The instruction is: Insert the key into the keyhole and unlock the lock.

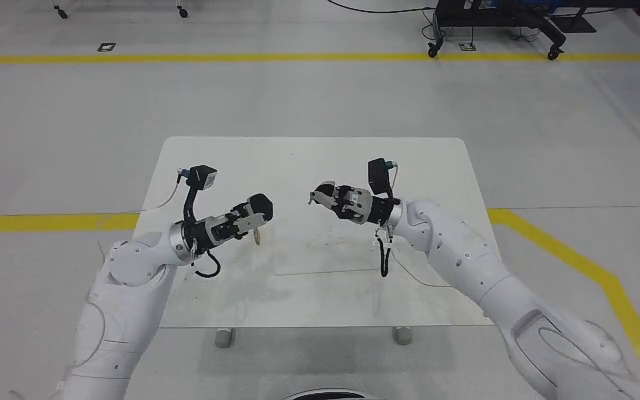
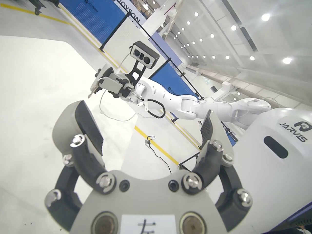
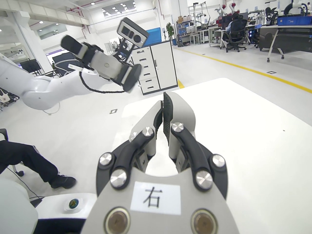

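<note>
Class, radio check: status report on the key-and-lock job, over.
Left pincer open, empty, above table. Right pincer shut, looks empty. Small tan item, likely the lock, on table by left pincer. Nothing in the way.

Smooth white table (image 1: 300, 160) with a dull sheen, on a glossy pale floor (image 1: 300, 90). The left gripper (image 2: 145, 109) has matt grey plastic fingers (image 2: 63, 127), black ribbed rubbery pads (image 2: 89, 125) and bright metal screws (image 2: 78, 141). The right gripper (image 3: 163, 103) looks alike, on a glossy white plastic arm (image 1: 460, 250).
</note>
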Available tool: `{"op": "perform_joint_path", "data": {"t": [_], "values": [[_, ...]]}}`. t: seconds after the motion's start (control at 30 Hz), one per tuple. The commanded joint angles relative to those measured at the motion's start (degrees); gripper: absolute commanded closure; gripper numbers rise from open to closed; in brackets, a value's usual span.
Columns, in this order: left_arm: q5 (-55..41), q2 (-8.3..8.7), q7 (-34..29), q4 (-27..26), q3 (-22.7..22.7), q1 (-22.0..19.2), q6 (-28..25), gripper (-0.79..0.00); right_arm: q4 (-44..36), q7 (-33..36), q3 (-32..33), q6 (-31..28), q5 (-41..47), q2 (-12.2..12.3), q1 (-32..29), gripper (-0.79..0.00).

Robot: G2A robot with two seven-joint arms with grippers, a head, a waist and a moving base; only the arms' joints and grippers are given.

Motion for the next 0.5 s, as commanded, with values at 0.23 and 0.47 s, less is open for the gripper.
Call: {"op": "perform_joint_path", "data": {"t": [0.23,0.47], "values": [[8.6,-1.4,7.0,5.3,7.6,-4.2,-5.2,-0.548,1.1,-7.3,-11.9,0.0,5.1,1.5,5.6,0.0],[10.5,-1.48,8.5,5.7,9.1,-5.2,-6.1,-0.231,3.0,-14.0,-19.6,0.0,5.9,1.8,9.2,0.0]]}}
